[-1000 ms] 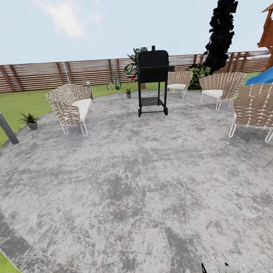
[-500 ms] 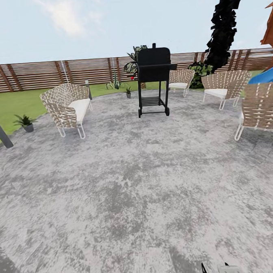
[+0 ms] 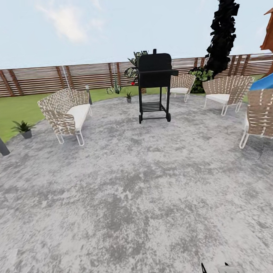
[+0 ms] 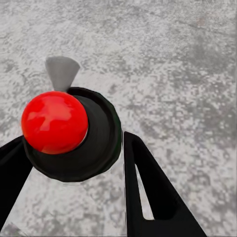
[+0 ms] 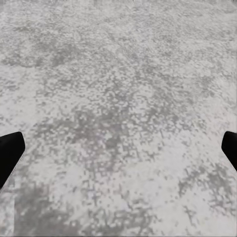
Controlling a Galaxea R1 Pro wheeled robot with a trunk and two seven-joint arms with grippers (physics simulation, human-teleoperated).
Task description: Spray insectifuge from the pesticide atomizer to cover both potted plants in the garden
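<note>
A home garden — a round stone patio point(image 3: 140, 193) ringed by woven chairs point(image 3: 65, 115) around a black grill point(image 3: 154, 84), with lawn point(image 3: 12, 108), a slatted wooden fence point(image 3: 47, 79) and a play slide point(image 3: 267, 80) beyond.

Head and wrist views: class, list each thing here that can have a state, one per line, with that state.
Right gripper: open, nothing between its fingers.
Left gripper: holding the pesticide atomizer between its fingers.
Grill: lid closed, standing upright on the patio.
Potted plant: upright at the patio's edge.
</note>
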